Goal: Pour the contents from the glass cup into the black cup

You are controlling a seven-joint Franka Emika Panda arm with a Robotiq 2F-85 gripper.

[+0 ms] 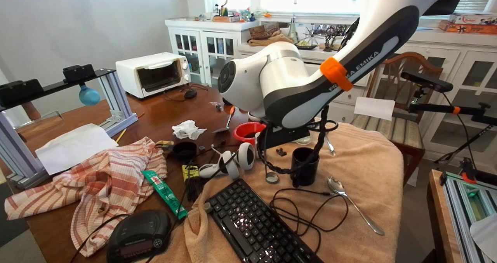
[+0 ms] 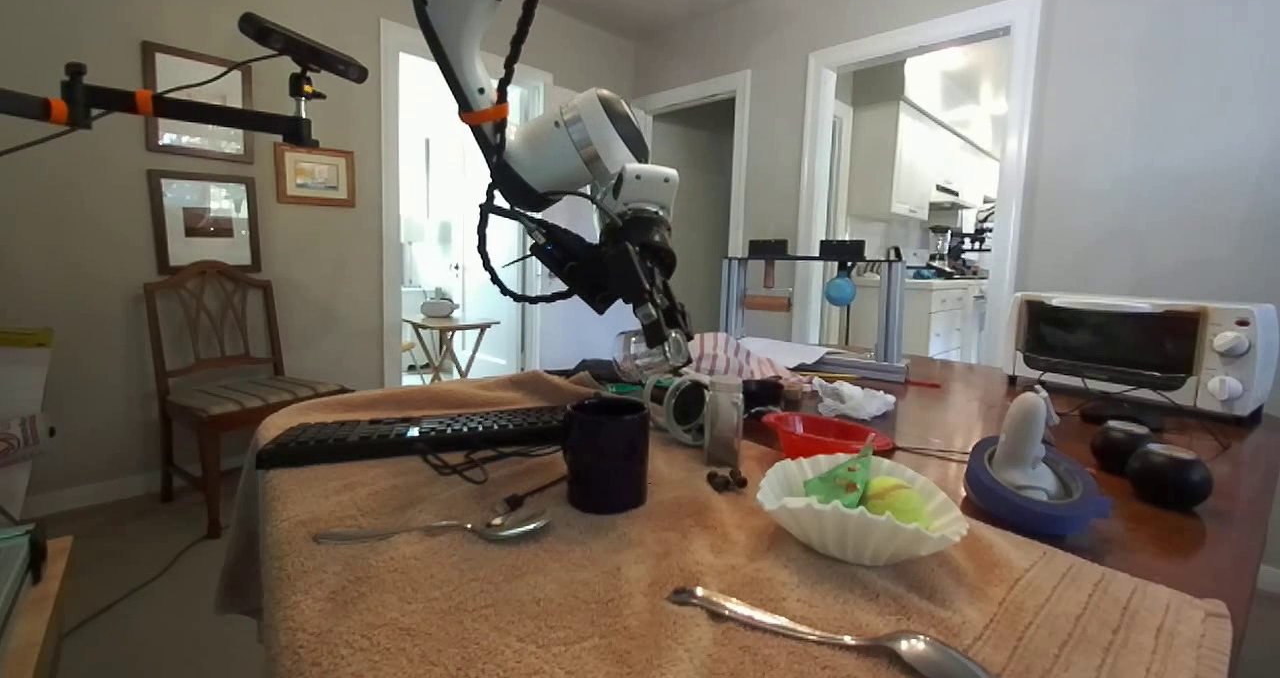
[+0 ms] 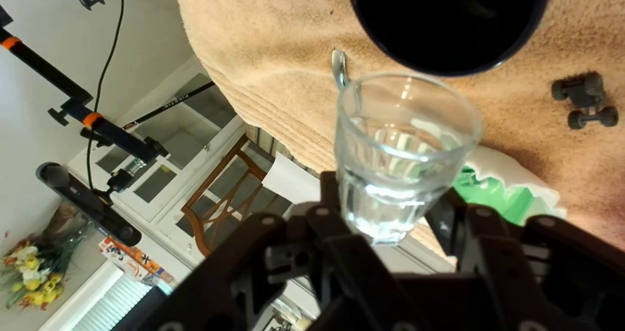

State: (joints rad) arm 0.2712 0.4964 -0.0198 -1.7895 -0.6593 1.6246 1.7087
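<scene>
The gripper (image 3: 390,204) is clamping the glass cup (image 3: 407,157) from both sides. The glass cup is hanging in the air near the black cup (image 2: 607,458); going by an exterior view, it is sitting off to one side rather than squarely over it. It is looking tilted, exact angle not showing clearly. The black cup is standing upright on the towel (image 2: 400,598). A spoon (image 2: 460,528) is lying near the black cup, a toy car (image 3: 581,89) is sitting near it too.

Progress: grasping and lifting are counting as done; carrying toward the black cup is looking mostly done. The glass cup's lower part is shining, maybe liquid, maybe only thick glass, so I'm not confirming any pouring. The black cup's inside is showing plain dark; no telling a fill level.

Probably remaining: lining the rim up over the black cup, tipping further until the glass cup is emptying, then righting it.
</scene>
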